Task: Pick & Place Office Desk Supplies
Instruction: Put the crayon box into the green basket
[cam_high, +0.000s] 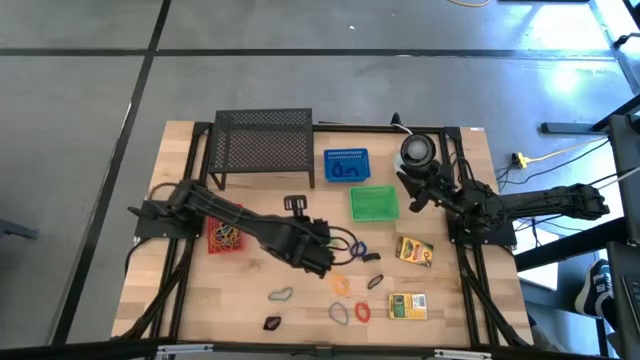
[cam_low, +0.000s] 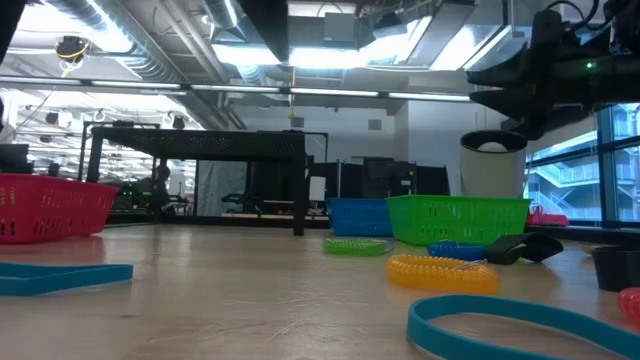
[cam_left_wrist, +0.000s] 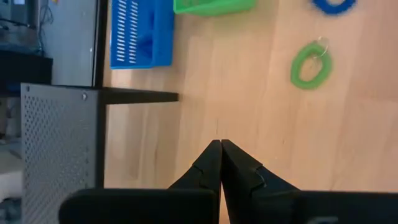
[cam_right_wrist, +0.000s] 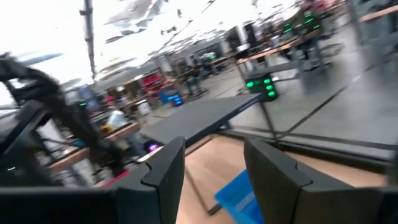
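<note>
I work in a big open lab or workshop hall. My wooden table (cam_high: 300, 300) stands on a grey concrete floor (cam_high: 90, 120) with cables (cam_high: 545, 155) trailing off to the right. Beyond the far edge I see exposed ceiling ducts (cam_low: 130, 50), strip lights (cam_low: 330, 92) and rows of benches (cam_right_wrist: 292, 46) (some with green indicator lights (cam_right_wrist: 261, 84)).

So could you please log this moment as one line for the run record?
left tool: shut, empty, above bare wood near green coil loop | right tool: open, raised near green basket | red basket: holds rubber bands
</note>
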